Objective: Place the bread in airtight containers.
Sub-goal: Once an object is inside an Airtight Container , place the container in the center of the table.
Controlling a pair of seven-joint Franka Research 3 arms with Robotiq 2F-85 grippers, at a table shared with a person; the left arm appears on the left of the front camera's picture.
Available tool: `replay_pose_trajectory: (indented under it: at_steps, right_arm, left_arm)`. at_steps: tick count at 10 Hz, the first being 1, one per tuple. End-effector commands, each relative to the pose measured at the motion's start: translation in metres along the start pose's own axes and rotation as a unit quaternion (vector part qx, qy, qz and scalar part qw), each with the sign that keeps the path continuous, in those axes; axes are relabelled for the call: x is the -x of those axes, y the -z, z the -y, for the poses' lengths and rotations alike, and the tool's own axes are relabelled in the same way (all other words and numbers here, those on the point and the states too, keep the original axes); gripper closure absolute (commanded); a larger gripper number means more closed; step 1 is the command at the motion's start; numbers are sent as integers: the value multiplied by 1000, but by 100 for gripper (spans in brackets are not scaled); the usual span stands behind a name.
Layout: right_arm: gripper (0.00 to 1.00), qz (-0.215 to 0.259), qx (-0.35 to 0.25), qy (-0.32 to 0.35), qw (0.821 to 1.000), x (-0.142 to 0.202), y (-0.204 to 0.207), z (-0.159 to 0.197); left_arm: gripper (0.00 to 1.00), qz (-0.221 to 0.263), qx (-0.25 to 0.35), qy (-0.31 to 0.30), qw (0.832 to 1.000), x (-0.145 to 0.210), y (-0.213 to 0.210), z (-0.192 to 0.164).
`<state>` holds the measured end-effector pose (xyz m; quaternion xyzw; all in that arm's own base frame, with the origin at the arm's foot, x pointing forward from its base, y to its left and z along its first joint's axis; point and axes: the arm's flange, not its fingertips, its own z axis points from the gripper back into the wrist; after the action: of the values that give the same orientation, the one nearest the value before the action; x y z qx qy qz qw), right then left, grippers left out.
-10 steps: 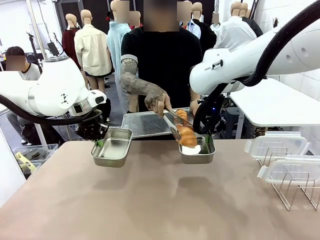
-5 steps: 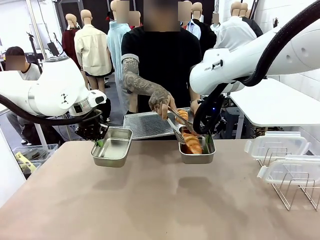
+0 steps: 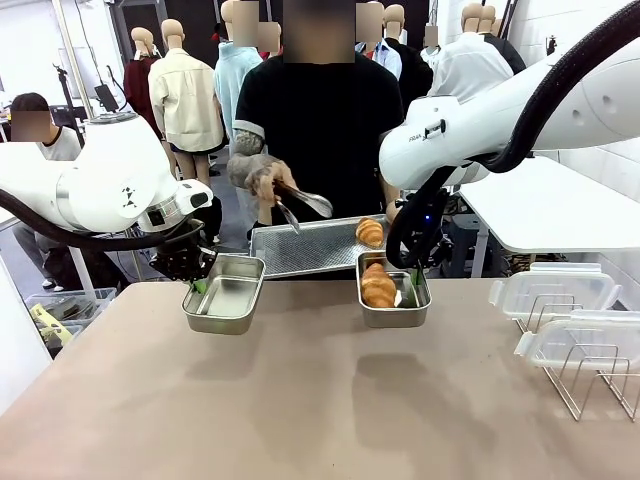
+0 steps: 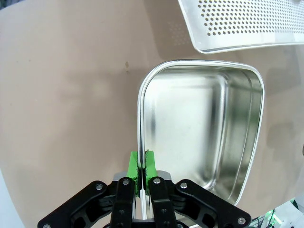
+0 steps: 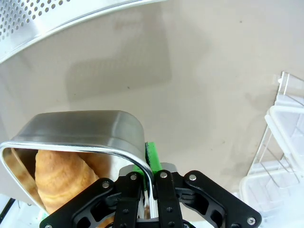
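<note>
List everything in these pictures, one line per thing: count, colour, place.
Shallow rectangular stainless-steel tins: two, silver; empty left tin, right tin, both near the table's far edge.
Large perforated steel tray: one, silver, behind the tins.
Small ridged croissants: two, golden-brown; one in the right tin, one on the tray.
Metal tongs: one, silver, above the tray.
Clear plastic lids: two, on the rack.
Wire rack: one, table's right.
Table: one, tan.
Person's hand: holds the tongs.
Left gripper: black, green pads, shut on left tin's rim.
Right gripper: same, shut on right tin's rim.
</note>
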<state>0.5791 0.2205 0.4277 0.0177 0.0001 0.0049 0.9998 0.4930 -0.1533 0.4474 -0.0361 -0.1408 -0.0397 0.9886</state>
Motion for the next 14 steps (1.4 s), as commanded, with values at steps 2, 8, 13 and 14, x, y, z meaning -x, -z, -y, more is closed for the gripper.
replay_pose_trajectory:
  at_steps: [2, 8, 13, 14]
  right_arm:
    - [100, 4, 1, 1, 1000, 3, -2, 1]
    - [100, 4, 1, 1, 1000, 3, -2, 1]
    - [100, 4, 1, 1, 1000, 3, -2, 1]
    - [100, 4, 1, 1, 1000, 3, -2, 1]
  left_arm:
    - [100, 4, -7, 5, 1000, -3, -4, -1]
    - [100, 4, -7, 5, 1000, -3, -4, -1]
    - [100, 4, -7, 5, 1000, -3, -4, -1]
    - [100, 4, -7, 5, 1000, -3, -4, -1]
